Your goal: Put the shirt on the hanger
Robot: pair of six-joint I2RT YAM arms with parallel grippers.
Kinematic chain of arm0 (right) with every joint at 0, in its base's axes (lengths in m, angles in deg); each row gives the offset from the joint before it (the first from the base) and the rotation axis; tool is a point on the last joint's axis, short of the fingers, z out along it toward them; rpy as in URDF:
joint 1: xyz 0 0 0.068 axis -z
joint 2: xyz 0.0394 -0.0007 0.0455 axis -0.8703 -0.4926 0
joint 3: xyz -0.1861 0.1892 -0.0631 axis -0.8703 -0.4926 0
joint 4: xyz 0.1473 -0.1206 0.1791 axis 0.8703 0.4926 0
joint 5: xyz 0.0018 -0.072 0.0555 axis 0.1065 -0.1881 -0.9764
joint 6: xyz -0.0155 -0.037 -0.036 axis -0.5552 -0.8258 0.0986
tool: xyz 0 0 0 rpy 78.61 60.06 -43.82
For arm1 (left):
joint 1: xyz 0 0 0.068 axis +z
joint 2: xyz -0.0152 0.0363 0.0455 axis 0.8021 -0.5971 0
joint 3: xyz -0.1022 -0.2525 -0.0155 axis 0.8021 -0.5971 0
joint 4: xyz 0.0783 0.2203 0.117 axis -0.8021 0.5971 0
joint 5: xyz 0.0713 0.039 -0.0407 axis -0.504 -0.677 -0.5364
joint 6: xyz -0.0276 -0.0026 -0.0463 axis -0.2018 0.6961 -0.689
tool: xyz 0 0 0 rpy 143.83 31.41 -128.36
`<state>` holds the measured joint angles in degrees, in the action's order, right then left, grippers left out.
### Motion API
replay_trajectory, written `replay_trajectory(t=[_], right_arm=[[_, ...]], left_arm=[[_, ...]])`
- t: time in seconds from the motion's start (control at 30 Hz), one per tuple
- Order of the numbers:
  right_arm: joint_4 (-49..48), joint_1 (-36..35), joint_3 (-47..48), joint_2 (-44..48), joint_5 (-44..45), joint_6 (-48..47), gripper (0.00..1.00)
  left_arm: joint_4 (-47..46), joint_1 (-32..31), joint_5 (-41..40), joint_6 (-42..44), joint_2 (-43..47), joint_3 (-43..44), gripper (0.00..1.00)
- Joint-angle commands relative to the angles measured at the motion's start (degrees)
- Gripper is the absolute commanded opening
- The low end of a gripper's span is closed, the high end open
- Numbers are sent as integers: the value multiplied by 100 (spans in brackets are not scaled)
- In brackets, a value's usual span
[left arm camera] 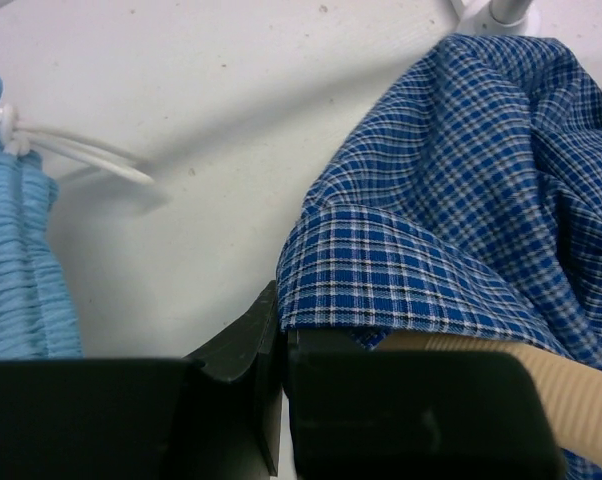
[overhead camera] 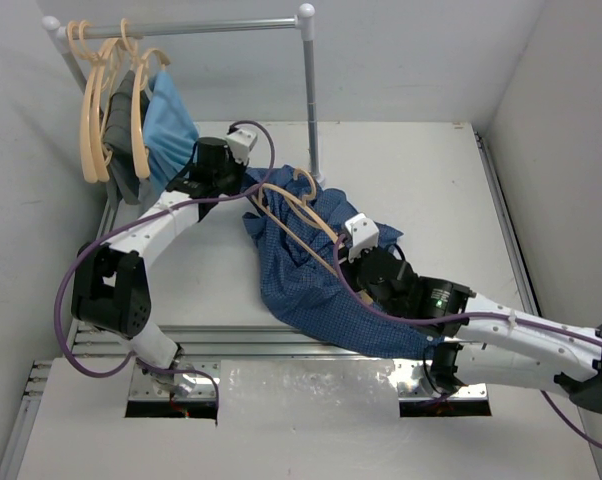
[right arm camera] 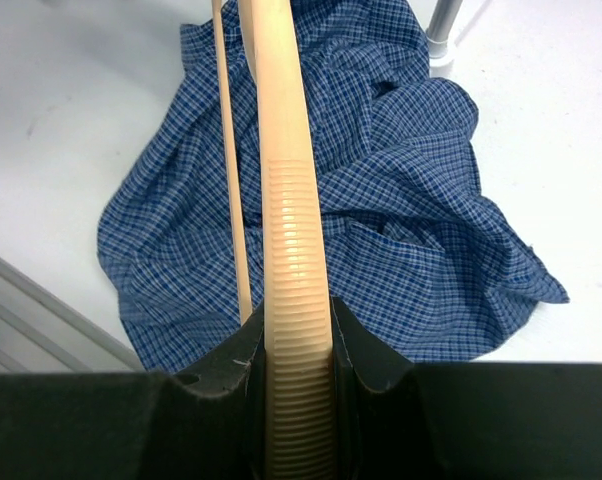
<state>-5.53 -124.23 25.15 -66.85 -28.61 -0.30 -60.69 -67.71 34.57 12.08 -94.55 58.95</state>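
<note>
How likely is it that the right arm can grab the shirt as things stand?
Probably not: the right gripper is shut on the hanger, so its fingers are taken, though the shirt lies right beneath it.

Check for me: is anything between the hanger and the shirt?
Nothing visible. The right hand holds the hanger straight over the shirt, and the left hand pinches a shirt edge draped over the hanger.

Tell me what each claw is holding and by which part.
Right claw: the hanger, by its ribbed arm. Left claw: the shirt, by a fabric edge.
</note>
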Motion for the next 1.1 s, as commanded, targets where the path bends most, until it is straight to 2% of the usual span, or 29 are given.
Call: replay_trajectory(t=[0.0, 0.13, 0.3, 0.63, 0.77, 1.07], right_arm=[[191, 38, 342, -16, 423, -296, 0], [235, 46, 492, -25, 564, -499, 0], [287, 46, 650, 28, 582, -814, 0], [147, 46, 1009, -139, -16, -1149, 0], [-2, 47, 1133, 18, 54, -1325, 0], [14, 46, 1089, -69, 116, -1360, 0]], left_arm=[[94, -127, 378, 215, 214, 95, 0], [147, -303, 476, 346, 425, -72, 0], [209, -444, -59, 522, 338, -125, 0], [279, -672, -324, 496, 92, 121, 0], [262, -672, -640, 479, -119, 279, 0], [288, -681, -553, 197, -234, 675, 0]])
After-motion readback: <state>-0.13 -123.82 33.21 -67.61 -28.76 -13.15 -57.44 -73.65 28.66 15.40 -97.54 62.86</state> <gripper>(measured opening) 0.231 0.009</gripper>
